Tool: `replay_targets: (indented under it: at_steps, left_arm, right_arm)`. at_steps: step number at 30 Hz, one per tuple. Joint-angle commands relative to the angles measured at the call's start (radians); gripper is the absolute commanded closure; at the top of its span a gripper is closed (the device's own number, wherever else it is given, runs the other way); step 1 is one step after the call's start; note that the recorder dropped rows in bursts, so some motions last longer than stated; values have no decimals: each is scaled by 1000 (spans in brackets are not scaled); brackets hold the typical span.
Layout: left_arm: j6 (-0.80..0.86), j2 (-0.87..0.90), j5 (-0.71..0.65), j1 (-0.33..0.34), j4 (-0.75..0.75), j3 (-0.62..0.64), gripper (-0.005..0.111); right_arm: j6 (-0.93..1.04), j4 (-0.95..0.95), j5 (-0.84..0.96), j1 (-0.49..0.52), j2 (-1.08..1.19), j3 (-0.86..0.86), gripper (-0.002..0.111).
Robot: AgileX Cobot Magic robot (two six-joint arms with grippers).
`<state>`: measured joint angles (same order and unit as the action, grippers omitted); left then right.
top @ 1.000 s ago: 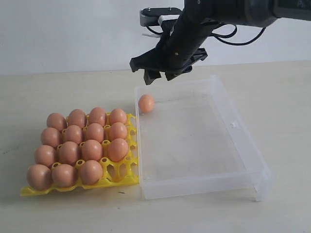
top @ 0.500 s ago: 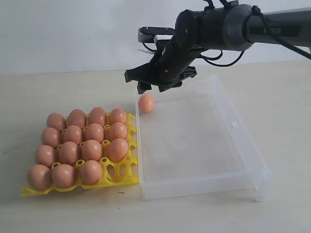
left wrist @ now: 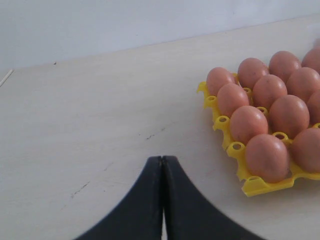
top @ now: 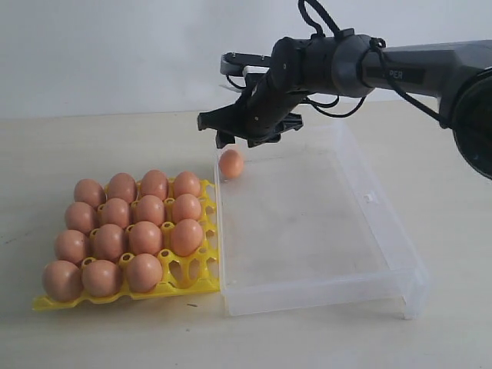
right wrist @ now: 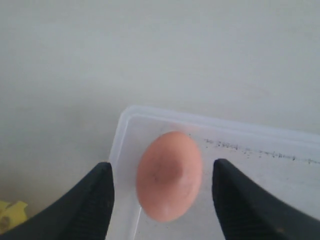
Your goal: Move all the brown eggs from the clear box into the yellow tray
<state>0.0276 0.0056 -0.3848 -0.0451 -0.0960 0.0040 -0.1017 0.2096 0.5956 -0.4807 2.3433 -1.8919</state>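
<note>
Left gripper (left wrist: 162,162) doesn't show in ext. view. Its wrist cam has both black fingers pressed together, nothing btwn them, over bare counter (left wrist: 75,115). That cam cuts off the yellow tray (left wrist: 260,186) on one side, so only some of the brown eggs (left wrist: 267,157) show there. Right arm (top: 415,69) runs out of frame at 3 o'clock in ext. view. Dark gripper parts blur into it, so the fingertips are hard to pick out.

Right gripper (top: 238,141) hovers just above one brown egg (top: 231,164), jaws spread wide, holding nothing. Its wrist cam shows the egg (right wrist: 170,175) btwn the two fingers (right wrist: 100,200) w/ a gap each side, no contact. How far the tips are from the egg's top: can't tell.

Egg lies in the clear box (top: 323,296) at its 11 o'clock corner, tight to the left wall and near the far wall. Tray (top: 181,287) sits at 9 o'clock of the box, its right edge against the box wall. Fifteen eggs (top: 145,237) fill it, bar the cup (top: 187,267) at its 5 o'clock corner. Bare counter (top: 92,142) spreads at 12 and 9 o'clock of the tray. Box floor toward 5 o'clock is open.
</note>
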Motion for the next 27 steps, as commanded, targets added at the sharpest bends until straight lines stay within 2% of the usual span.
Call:
replay_targets:
  at_steps: [1, 7, 15, 27]
  left_arm:
    - [-5, -6, 6, -5, 1, -4, 107]
    - [-5, -6, 6, -5, 1, -4, 107]
    - [-5, -6, 6, -5, 1, -4, 107]
    - [-5, -6, 6, -5, 1, -4, 107]
  right_arm:
    - [-4, 0, 8, 16, 25, -19, 51]
    - [-4, 2, -2, 28, 41, -19, 51]
    - [24, 97, -45, 29, 61, -19, 51]
    - [31, 98, -118, 27, 96, -19, 51]
